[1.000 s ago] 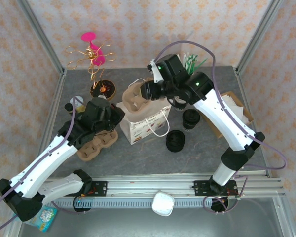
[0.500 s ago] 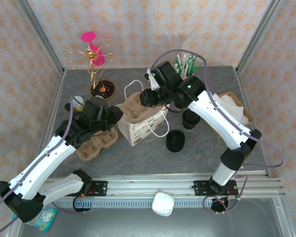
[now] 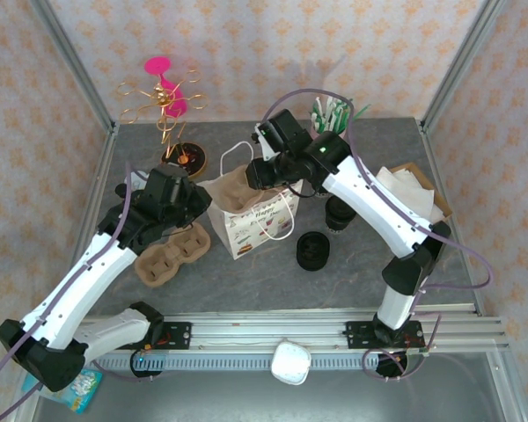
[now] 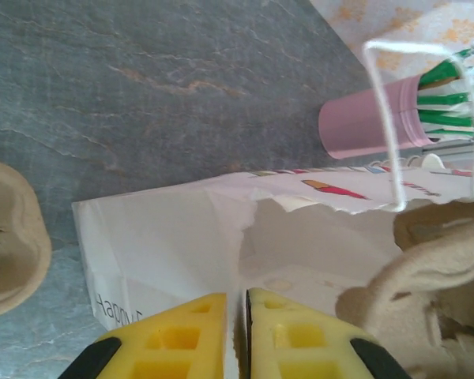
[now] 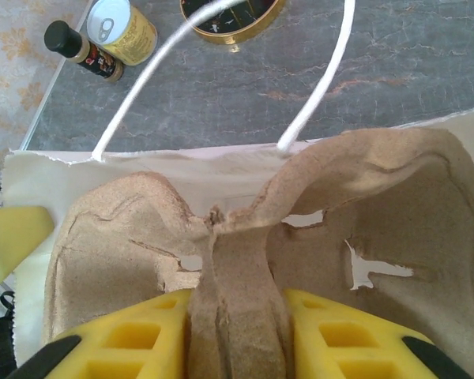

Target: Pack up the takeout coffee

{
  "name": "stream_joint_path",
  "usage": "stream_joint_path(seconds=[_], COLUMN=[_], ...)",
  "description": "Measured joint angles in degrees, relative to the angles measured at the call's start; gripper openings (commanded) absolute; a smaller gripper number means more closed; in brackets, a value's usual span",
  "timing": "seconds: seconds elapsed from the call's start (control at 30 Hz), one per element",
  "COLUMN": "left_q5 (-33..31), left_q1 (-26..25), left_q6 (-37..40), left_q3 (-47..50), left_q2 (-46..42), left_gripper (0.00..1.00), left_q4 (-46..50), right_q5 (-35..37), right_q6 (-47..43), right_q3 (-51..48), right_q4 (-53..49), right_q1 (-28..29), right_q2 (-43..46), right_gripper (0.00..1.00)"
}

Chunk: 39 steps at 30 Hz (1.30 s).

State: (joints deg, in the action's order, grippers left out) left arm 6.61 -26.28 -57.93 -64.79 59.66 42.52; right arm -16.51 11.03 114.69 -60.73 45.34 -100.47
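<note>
Packing stage, early: the bag is open and a carrier is at its mouth, but the coffee is not yet in either.

- **Left:** a spare pulp carrier (image 3: 169,255) lies on the desk (image 3: 246,286), and its wells are empty.
- **Beside it:** the left gripper (image 4: 237,306) has its fingers almost together. One is outside and one inside the wall of the white paper bag (image 4: 150,245), apparently pinching the rim to keep the mouth open.
- **Centre:** the bag stands upright. As far as the left wrist view reaches, it holds nothing but the held pulp carrier (image 5: 379,229), which sits part-way into the mouth.
- **Over the bag:** the right gripper (image 5: 237,316) has its fingers clamped on that carrier's middle ridge, and the wells in view are empty.
- **Right of the bag:** a black lidded cup stands on the desk, partly under the right arm. It is judged to be the takeout coffee (image 3: 339,214), and it is apart from bag and carrier.
- **Just in front of the cup:** a low pile of black lids (image 3: 312,251).
- **Far edge:** a pink cup (image 4: 363,126) holds green-topped sticks.

Left to do, by judgement: seat the carrier in the bag, then bring the coffee to it
</note>
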Motion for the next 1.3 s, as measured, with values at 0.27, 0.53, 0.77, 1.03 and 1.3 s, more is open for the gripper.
stream_joint_path(seconds=[0.27,0.53,0.77,1.03,1.3], left_q5=[1.0,3.5,3.5,3.7,2.2], left_q1=[0.6,0.5,0.4,-1.6,-1.7], left_q6=[2.1,4.0,6.9,9.7,10.1], left_q3=[-0.3,-1.1,-3.2,-4.9,-5.5], left_q2=[0.6,1.5,2.4,3.7,3.7], left_gripper=[0.12,0.12,0.12,0.12,0.12], left_q4=[0.1,0.2,1.9,3.4,4.5], right_q5=[1.3,2.2,4.6,5.3,5.2], right_q6=[-0.1,1.2,2.9,4.6,4.3], right_q3=[-1.2,0.4,3.8,7.2,5.0], right_q4=[-0.3,-0.5,-1.0,-1.6,-1.9], right_q1=[0.0,0.0,0.0,0.0,1.6], right_q2=[-0.8,-3.2,-5.1,-6.4,-7.6], right_gripper=[0.31,0.31,0.32,0.31,0.3])
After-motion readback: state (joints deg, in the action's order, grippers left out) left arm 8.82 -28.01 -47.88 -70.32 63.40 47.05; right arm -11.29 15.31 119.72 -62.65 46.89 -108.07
